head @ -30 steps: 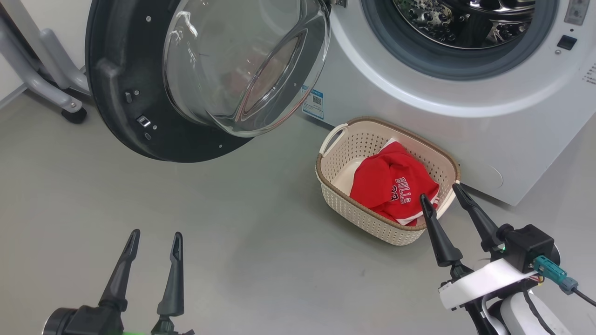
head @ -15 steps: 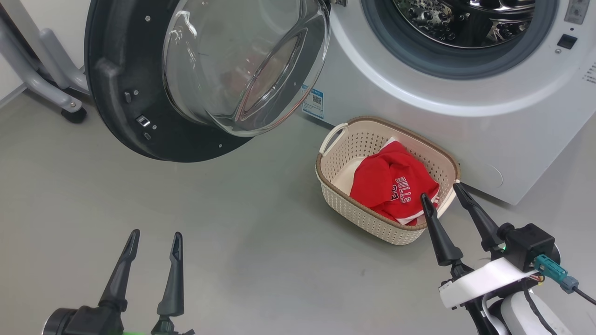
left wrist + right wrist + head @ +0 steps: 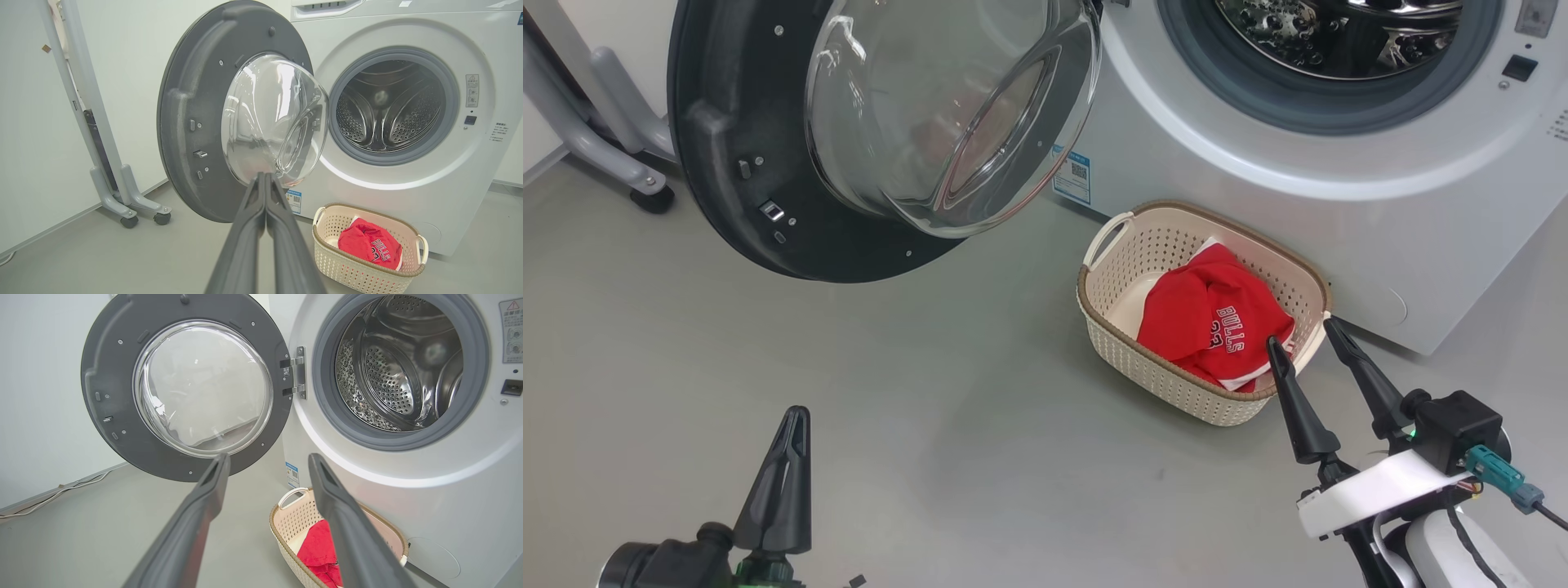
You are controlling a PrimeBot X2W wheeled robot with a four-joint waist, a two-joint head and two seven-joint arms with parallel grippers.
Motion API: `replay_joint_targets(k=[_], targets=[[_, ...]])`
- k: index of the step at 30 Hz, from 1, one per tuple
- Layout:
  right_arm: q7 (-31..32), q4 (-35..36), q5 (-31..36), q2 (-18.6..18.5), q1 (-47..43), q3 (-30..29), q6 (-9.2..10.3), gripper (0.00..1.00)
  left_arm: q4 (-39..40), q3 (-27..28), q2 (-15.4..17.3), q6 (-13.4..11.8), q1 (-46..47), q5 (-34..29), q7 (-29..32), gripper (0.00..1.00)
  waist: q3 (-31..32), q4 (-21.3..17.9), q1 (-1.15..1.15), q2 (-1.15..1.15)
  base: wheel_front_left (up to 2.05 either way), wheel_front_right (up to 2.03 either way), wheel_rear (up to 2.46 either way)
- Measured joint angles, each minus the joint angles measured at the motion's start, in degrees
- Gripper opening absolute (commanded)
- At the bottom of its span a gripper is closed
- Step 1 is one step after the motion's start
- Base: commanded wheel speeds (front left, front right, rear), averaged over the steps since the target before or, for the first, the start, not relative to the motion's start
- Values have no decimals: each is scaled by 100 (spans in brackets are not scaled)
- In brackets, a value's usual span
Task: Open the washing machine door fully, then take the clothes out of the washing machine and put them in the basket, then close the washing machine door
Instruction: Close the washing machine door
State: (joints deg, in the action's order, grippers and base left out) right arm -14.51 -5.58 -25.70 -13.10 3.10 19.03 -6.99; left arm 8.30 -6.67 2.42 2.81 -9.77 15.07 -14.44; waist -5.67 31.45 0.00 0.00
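Our left gripper (image 3: 798, 416), its two long dark fingers clenched together on nothing, hangs above the grey floor (image 3: 931, 392), well out from the big white front-loading washing machine (image 3: 1258, 204). Our right gripper (image 3: 1303, 333), its fingers spread wide and empty, hovers nearer the machine's lower front. Its tips are over the near end of the small cream perforated plastic basket (image 3: 1094, 314), which stands just beside that front. The red "BULLS 23" clothes (image 3: 1209, 322) lie inside the basket. The large round washing machine door (image 3: 727, 122), with a dark grey inner side and a clear glass bowl, stands swung wide at the machine's hinge side.
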Motion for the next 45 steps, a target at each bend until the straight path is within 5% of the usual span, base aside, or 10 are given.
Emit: replay_joint_targets(k=[13,19,26,30,39,45], targets=[[0,142,10,-255,-19,-205,0,100,498,509,59,18,70,162,0,0,-352,2,0,0,0,0,0],[0,265,74,-509,-125,-261,0,100,887,1029,441,112,565,424,-1,0,-601,7,0,0,0,0,0],[5,456,124,-698,-130,-319,0,100,1042,1737,777,177,1238,1163,66,0,-911,-9,0,0,0,0,0],[8,549,125,-815,-127,-335,0,100,983,2440,801,170,1778,2181,258,0,-1084,-121,0,0,0,0,0],[59,713,121,-1056,-132,-424,0,100,210,3555,1029,-258,2688,3650,1077,0,-1348,-402,0,0,0,0,0],[59,871,113,-1133,-130,-439,0,100,-678,4147,928,-944,3351,4855,1783,0,-1536,-568,0,0,0,0,0]])
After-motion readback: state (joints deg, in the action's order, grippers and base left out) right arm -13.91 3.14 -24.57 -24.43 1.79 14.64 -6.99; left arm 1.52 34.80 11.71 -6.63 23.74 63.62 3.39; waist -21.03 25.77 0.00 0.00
